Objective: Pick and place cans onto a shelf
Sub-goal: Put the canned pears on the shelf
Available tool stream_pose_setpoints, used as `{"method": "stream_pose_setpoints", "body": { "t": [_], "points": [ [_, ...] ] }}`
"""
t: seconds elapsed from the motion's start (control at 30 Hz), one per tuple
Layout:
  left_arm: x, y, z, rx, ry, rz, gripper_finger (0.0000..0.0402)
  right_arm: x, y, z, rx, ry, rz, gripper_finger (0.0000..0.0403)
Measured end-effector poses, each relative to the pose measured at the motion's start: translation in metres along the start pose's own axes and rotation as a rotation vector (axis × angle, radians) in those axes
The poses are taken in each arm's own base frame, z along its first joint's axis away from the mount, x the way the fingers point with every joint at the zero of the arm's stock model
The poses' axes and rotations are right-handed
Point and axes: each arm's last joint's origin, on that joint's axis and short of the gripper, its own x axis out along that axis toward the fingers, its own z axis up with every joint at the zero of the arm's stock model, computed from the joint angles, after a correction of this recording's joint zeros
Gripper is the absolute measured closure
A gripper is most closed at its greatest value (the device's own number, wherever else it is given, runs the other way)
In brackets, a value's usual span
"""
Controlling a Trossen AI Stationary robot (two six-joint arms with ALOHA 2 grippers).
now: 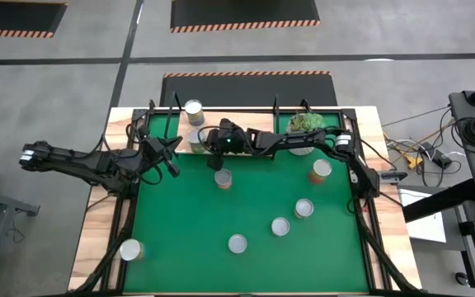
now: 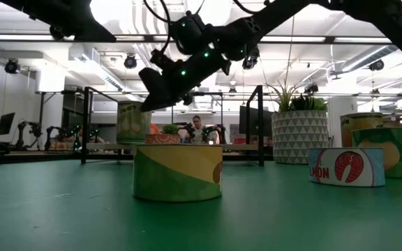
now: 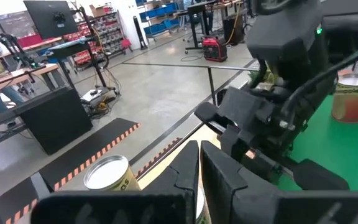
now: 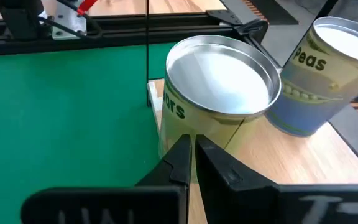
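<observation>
Two cans stand upright on the light-wood shelf (image 1: 258,130) at the table's far side: a "Peas" can (image 1: 194,109) (image 4: 334,68) and a pale-green can (image 1: 197,142) (image 4: 219,93) near the board's left end. My right gripper (image 4: 192,155) (image 1: 208,140) is shut, its tips low against the pale-green can's side. My left gripper (image 3: 199,163) (image 1: 170,157) is shut and empty, just left of the shelf above the green mat. Several more cans stand on the mat, such as those in the high view (image 1: 223,178) (image 1: 321,171). My right gripper's shut fingertips (image 4: 182,149) stand at the lower side wall (image 4: 213,134) of the pale-green can, coming level from the table's right. I cannot tell whether they touch it. The can stands upright on the shelf board.
A white pot with a green plant (image 1: 305,124) stands on the mat, right of the shelf. Loose cans stand on the mat (image 1: 303,208) (image 1: 280,226) (image 1: 237,243) and one stands at the mat's near left (image 1: 130,249) edge. The shelf's black wire frame (image 2: 260,125) rises at its ends.
</observation>
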Motion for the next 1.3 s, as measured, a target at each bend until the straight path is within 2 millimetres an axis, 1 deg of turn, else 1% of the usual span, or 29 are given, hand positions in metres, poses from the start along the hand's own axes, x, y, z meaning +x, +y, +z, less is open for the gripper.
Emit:
{"method": "stream_pose_setpoints", "body": {
  "t": [0.13,0.2,0.33,0.43,0.5,0.6,0.7,0.77,0.87,1.0,1.07,1.17,1.23,1.3],
  "points": [
    [0.0,-0.003,0.0,-0.017,0.003,-0.076,0.0402,-0.021,0.003,0.011,-0.015,0.06,0.013,0.039],
    [0.001,-0.005,0.0,-0.034,0.009,-0.122,0.0402,-0.032,0.008,0.015,-0.026,0.096,0.026,0.039],
    [0.001,-0.009,0.003,-0.085,0.057,-0.208,0.0402,-0.056,0.031,0.016,-0.084,0.12,0.078,0.039],
    [0.003,-0.012,0.006,-0.122,0.156,-0.24,0.0402,-0.078,0.051,0.018,-0.124,0.111,0.108,0.0391],
    [0.004,-0.014,0.007,-0.151,0.238,-0.235,0.0402,-0.093,0.064,0.016,-0.147,0.106,0.125,0.039],
    [0.009,-0.019,0.01,-0.175,0.351,-0.192,0.0402,-0.113,0.08,0.008,-0.188,0.113,0.168,0.039],
    [0.017,-0.021,0.019,-0.143,0.442,-0.151,0.0402,-0.132,0.092,0.001,-0.228,0.111,0.205,0.039],
    [0.025,-0.021,0.029,-0.121,0.503,-0.138,0.0402,-0.144,0.097,-0.004,-0.248,0.107,0.225,0.039],
    [0.04,-0.019,0.042,-0.066,0.585,-0.134,0.0402,-0.158,0.099,-0.011,-0.265,0.098,0.242,0.039],
    [0.067,-0.013,0.052,-0.032,0.665,-0.206,0.0402,-0.172,0.097,-0.021,-0.26,0.056,0.25,0.039],
    [0.081,-0.009,0.052,-0.022,0.708,-0.249,0.0402,-0.179,0.095,-0.025,-0.253,0.017,0.248,0.039],
    [0.098,-0.002,0.048,-0.004,0.754,-0.265,0.0402,-0.188,0.09,-0.031,-0.254,-0.04,0.244,0.039],
    [0.107,0.002,0.045,0.011,0.785,-0.264,0.0402,-0.196,0.087,-0.033,-0.266,-0.08,0.241,0.039],
    [0.114,0.005,0.039,0.029,0.83,-0.254,0.0402,-0.204,0.084,-0.031,-0.276,-0.136,0.23,0.039]
  ]
}}
